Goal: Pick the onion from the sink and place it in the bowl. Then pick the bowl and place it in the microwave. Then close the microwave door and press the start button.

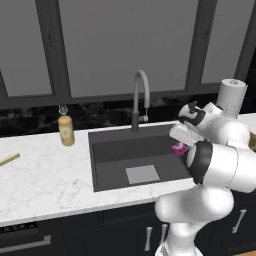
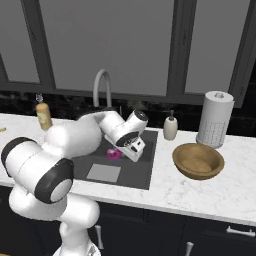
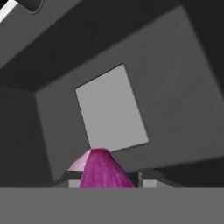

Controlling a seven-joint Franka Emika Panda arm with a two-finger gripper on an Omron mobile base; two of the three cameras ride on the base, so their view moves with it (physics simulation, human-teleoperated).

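The purple-magenta onion (image 3: 101, 169) sits between my fingertips in the hand view, and my gripper (image 3: 109, 180) is shut on it. It hangs above the dark grey sink (image 1: 107, 150), over the basin's right part. From the base cameras the onion (image 1: 178, 148) (image 2: 114, 154) peeks out under my gripper (image 1: 180, 145) (image 2: 120, 151). The lighter grey square (image 3: 111, 109) on the sink floor lies below. The tan wooden bowl (image 2: 198, 160) stands on the counter to the right of the sink, with nothing in it.
A curved grey faucet (image 1: 141, 95) rises behind the sink. A soap bottle (image 2: 170, 126) and a paper towel roll (image 2: 215, 119) stand behind the bowl. A yellow bottle (image 1: 65, 129) stands on the white marble counter (image 1: 45, 175) left of the sink.
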